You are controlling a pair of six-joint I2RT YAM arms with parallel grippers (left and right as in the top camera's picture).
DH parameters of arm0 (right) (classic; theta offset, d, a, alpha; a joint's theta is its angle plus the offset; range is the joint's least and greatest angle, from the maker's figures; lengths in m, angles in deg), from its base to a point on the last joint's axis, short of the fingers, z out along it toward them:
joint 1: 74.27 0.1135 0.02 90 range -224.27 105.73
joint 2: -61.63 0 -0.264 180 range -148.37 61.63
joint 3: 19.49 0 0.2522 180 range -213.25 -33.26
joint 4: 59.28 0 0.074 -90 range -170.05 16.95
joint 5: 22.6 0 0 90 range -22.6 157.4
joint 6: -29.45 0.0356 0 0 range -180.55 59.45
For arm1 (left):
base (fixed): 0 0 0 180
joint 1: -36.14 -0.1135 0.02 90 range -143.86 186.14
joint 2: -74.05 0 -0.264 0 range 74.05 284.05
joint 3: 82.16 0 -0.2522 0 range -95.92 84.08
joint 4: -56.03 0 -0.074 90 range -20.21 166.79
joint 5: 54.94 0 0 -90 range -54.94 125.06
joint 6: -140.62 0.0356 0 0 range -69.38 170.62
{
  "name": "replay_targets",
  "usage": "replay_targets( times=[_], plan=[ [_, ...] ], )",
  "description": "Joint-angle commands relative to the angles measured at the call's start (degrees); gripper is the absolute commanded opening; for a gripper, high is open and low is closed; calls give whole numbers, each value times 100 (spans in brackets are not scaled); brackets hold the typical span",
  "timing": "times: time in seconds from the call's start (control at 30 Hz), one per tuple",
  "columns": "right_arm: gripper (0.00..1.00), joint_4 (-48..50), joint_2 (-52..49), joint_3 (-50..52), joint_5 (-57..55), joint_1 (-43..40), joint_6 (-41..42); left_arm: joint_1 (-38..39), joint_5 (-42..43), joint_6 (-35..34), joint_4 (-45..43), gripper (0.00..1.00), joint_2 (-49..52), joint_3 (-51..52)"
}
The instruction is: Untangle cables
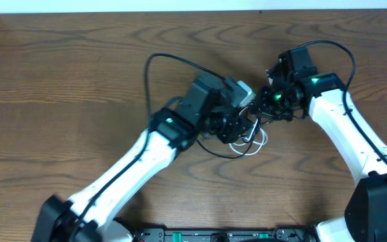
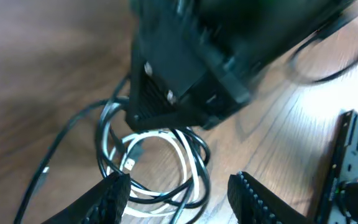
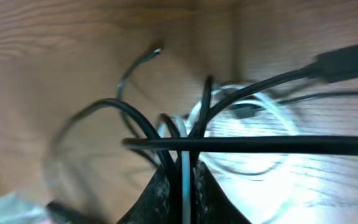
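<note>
Two white-shelled robot arms meet over the middle of a brown wood-grain worktop (image 1: 59, 74). The left arm (image 1: 136, 165) reaches from the near left corner up toward the centre, and a thicker black arm lead (image 1: 173, 58) arches above it on the far side. In its wrist view the left gripper (image 2: 179, 183) hangs released well above the wood, its ribbed black fingers (image 2: 114, 196) spread wide apart with nothing between them but the coils below. Those coils are the thin black cable (image 2: 57, 147) and the thin white cable (image 2: 188, 163), which lie looped through one another at the centre of the worktop, just near of where the two grippers meet. One black strand trails off to the left, and a small pale plug (image 2: 129, 165) rests inside the white rings. Directly above the coils hangs the blocky black housing (image 2: 185, 68) of the other arm's wrist. The right gripper (image 3: 183, 186) is clenched on a strand of the thin white cable, with a black strand pinched alongside it; further black loops fan up and outward from that grip. The right arm (image 1: 345, 124) comes from the near right corner and bends back left toward the centre.
</note>
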Motion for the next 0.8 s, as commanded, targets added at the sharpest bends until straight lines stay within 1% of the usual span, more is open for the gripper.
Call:
replay_targets(
  times=[0.0,0.03,0.1,0.4,0.7,0.77],
  plan=[
    [3,20,-28,-11,1222,-225,-400,57,-55,105,-151,55,240,-48],
    [1,28,-28,-11,1410,-275,-452,57,-55,103,-168,55,282,-48],
    [1,52,-28,-11,1740,-376,-531,57,-55,105,-168,55,321,-48],
    [1,269,-28,-11,2225,-411,-520,68,-52,101,-144,55,321,-37],
    [1,264,-28,-11,2240,-411,-522,70,-20,48,-149,54,442,-4],
    [1,264,-28,-11,2243,-411,-522,79,39,15,-151,50,516,-4]
  ],
)
